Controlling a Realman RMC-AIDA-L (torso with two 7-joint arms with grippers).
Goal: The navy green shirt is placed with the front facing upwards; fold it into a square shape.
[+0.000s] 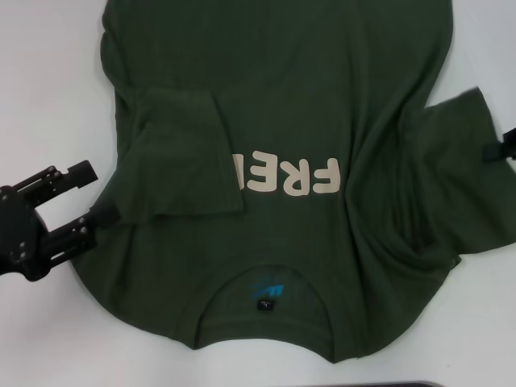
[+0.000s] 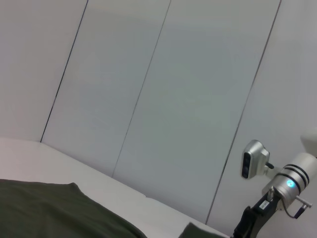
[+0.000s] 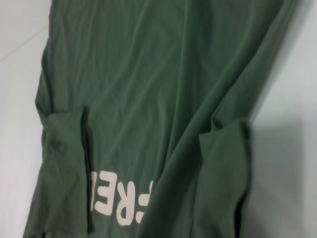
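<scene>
since the navy green shirt (image 1: 322,105) is limp and light, its unfolded right sleeve (image 1: 468,129) is the hold. the left gripper (image 1: 95,197) looks released by the folded sleeve (image 1: 181,153); the right gripper (image 1: 501,145) i cannot tell.

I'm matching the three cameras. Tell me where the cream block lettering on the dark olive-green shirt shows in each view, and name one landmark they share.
Head view: cream block lettering sits mid-picture on the dark olive-green cotton shirt, partly covered by the folded-in sleeve.
Left wrist view: lettering not in it; only a corner of green cloth shows.
Right wrist view: lettering at the lower edge, beside that sleeve.
Shared landmark: the green shirt itself.
</scene>
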